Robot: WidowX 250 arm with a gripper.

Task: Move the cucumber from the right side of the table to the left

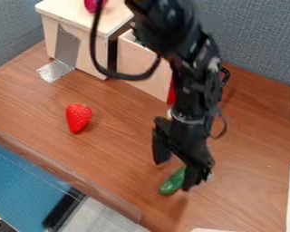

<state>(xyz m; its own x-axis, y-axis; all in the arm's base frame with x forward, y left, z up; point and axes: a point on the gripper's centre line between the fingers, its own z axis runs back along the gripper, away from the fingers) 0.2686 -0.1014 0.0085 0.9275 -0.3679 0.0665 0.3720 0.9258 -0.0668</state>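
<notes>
We could read no text, labels, brands, numbers or signs.
</notes>
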